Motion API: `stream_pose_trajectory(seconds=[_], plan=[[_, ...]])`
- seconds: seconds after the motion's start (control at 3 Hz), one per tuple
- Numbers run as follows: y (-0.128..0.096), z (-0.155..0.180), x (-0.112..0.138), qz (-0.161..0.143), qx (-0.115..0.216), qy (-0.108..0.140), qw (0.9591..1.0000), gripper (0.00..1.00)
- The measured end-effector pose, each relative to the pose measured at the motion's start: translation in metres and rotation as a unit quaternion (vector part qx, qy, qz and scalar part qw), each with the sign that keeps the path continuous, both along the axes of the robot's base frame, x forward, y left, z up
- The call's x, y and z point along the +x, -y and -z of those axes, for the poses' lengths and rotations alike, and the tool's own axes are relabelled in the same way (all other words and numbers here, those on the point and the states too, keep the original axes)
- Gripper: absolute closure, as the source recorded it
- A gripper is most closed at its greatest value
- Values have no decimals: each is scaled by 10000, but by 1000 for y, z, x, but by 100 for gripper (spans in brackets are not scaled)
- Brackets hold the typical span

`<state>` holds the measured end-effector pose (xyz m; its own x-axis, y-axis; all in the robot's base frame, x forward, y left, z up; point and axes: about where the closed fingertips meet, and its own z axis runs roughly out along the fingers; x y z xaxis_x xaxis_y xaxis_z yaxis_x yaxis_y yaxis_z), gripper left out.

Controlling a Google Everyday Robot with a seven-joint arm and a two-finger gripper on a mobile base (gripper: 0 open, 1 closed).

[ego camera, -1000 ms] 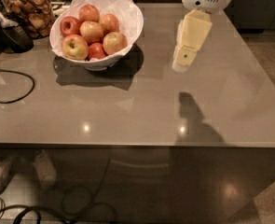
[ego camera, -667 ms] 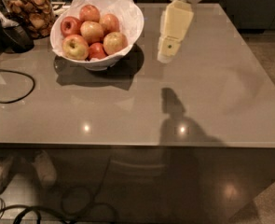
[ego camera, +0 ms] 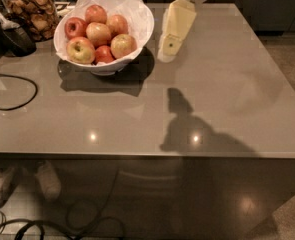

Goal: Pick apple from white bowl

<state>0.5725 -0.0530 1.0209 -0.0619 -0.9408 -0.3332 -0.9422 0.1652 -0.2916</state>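
Note:
The white bowl [ego camera: 137,29], lined with crinkled white paper, stands at the back left of the grey table and holds several apples. A pale yellow-orange apple with a reddish blush [ego camera: 98,33] lies on top in the middle. A similar one [ego camera: 123,45] lies at the bowl's right side. A dark red apple [ego camera: 74,26] and a yellow-green apple [ego camera: 80,50] lie on the left. My gripper [ego camera: 168,51], cream-coloured, hangs above the table just right of the bowl. Its tip points down and left and it holds nothing.
A glass jar of brown snacks [ego camera: 32,11] and a dark object [ego camera: 17,40] stand left of the bowl. A black cable [ego camera: 17,96] loops at the table's left edge. The table's front edge [ego camera: 147,154] runs across the view, with the floor to the right.
My gripper has moved left, from over the table's right half to right beside the bowl. The bowl and apples have not been disturbed.

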Motion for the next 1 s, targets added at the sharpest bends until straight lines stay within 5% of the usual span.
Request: stream_pose_trajectory(seconds=[1.0], plan=[[-40,-1,67,-298,401,-171,9986,11]])
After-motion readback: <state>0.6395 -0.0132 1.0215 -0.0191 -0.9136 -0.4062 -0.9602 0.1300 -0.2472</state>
